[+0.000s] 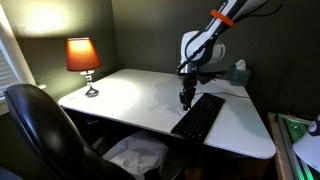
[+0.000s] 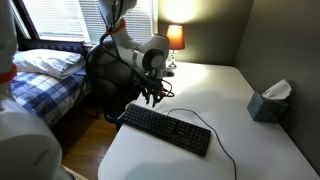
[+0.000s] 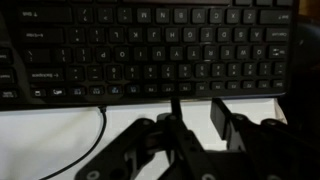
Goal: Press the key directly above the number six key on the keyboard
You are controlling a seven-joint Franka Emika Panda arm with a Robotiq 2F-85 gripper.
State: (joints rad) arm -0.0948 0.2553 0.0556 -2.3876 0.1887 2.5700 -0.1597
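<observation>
The black keyboard (image 1: pixel 200 117) lies flat on the white table (image 1: pixel 120 95), and shows in both exterior views (image 2: pixel 165 128). In the wrist view it fills the upper half (image 3: pixel 150 50); the key labels are upside down but readable. My gripper (image 1: pixel 186 100) hangs fingers-down just above the keyboard's long edge (image 2: pixel 152 97). In the wrist view its two fingers (image 3: pixel 195 108) stand over the white table just off that edge. They are partly open with a bare gap between them and hold nothing.
The thin black cable (image 2: pixel 225 150) runs from the keyboard across the table. A lit lamp (image 1: pixel 83 60) stands at a far corner. A tissue box (image 2: pixel 270 100) sits by the wall. A black chair (image 1: pixel 40 125) stands beside the table, and a bed (image 2: pixel 45 70) beyond.
</observation>
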